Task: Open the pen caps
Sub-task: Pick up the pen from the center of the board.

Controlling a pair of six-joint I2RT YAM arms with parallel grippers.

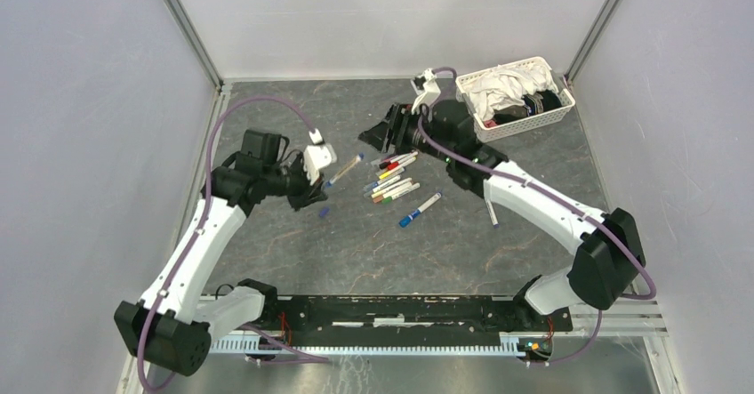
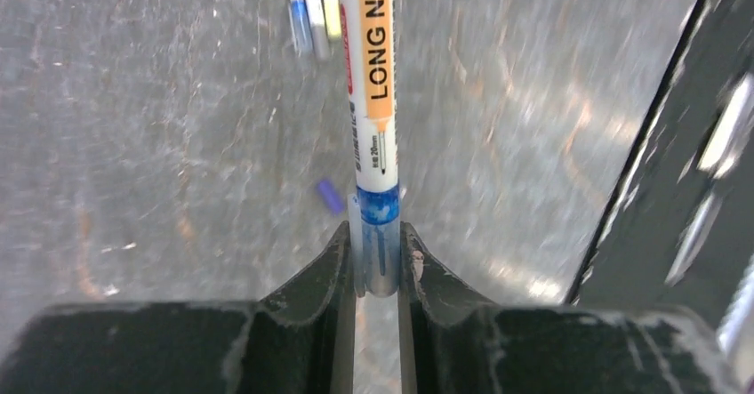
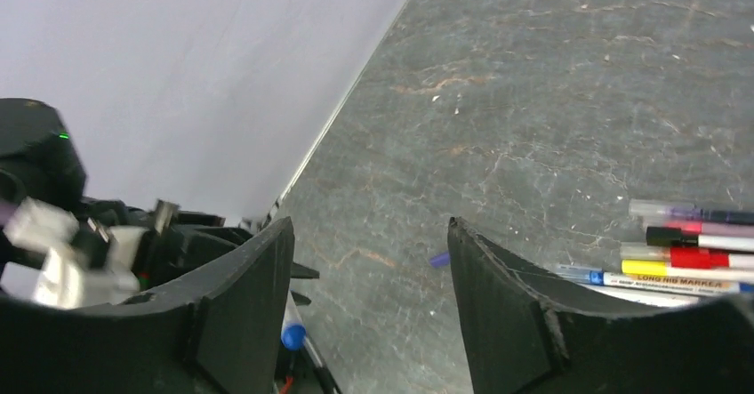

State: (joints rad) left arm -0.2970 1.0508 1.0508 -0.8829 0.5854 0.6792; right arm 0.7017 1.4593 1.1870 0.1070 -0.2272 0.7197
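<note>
**Left gripper pinches one pen by its blue end while the right gripper is spread and empty**

Top view: On the dark grey marbled tabletop (image 1: 356, 261), the left gripper (image 1: 322, 186) holds a slim white orange-labelled marker pen (image 1: 342, 172) off the surface. Its free end points toward the right gripper (image 1: 384, 134), which is near it but not touching. A small purple plastic cap (image 1: 324, 212) lies loose just below the left gripper. A cluster of slim white pens with coloured ends (image 1: 391, 182) lies between the arms. A white lattice plastic basket (image 1: 533, 120) sits at the far right.

Left wrist view: The fingers (image 2: 324, 274) are pressed together on the pen's blue, partly clear end. The barrel (image 2: 373, 74) stands straight out beyond them. I cannot tell whether that end is a cap or the pen's tail.

Right wrist view: The two black fingers (image 3: 253, 278) stand wide apart with nothing between them. The purple cap (image 3: 439, 258) shows on the table between them, and the pen cluster (image 3: 693, 265) is at the right.

Risk, as a judgement: the left grip catches only the pen's very end. A pull or a sideways nudge from the right gripper could make the barrel pivot or slide out. A freed cap could also drop and roll away.
</note>
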